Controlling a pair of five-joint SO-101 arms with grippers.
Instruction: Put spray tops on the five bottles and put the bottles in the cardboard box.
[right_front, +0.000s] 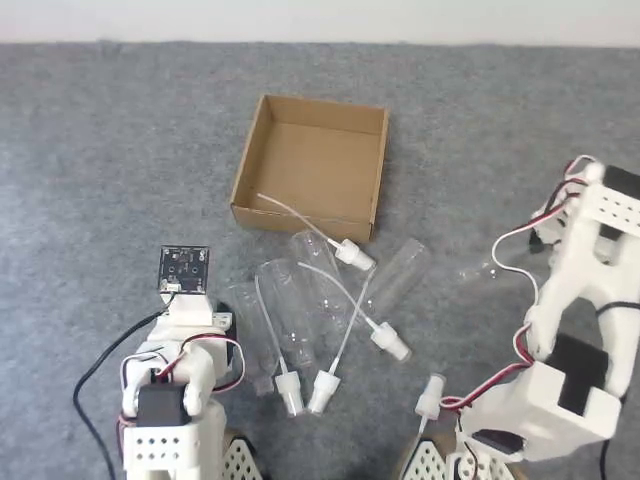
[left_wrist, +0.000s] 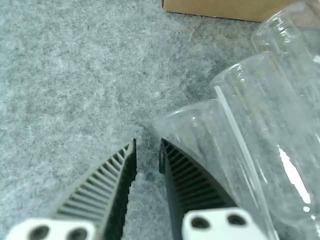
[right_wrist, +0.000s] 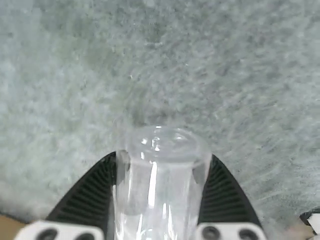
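Holding, right fingers: a clear cylindrical plastic bottle (right_wrist: 160, 195) is clasped between the two black ribbed fingers (right_wrist: 95, 190) of the right gripper (right_wrist: 162, 159). Its far end is poised over the grey carpeted table (right_wrist: 225, 60), and no spray top is seen on it.
Left fingers: the black ribbed pads (left_wrist: 187, 185) of the left gripper (left_wrist: 148, 147) are set narrowly apart with nothing between them. One pad is placed just beside the end of the nearest lying bottle (left_wrist: 210, 132).
Lying bottles: four clear plastic bottles (right_front: 285, 305) are laid side by side on the carpet between the arms, just in front of the box.
Spray tops: five white spray tops (right_front: 390, 342) with long thin dip tubes are scattered among and near those bottles. No top is seen seated on a neck, and whether any tube is threaded into a bottle cannot be told.
Cardboard box: the square brown cardboard box (right_front: 300, 222) is found with no bottle inside, and one dip tube is leaned over its front wall.
Done: nothing is judged finished beyond one bottle being in hand.
Remaining: all five tops are to be fitted, and all five bottles are to be boxed.
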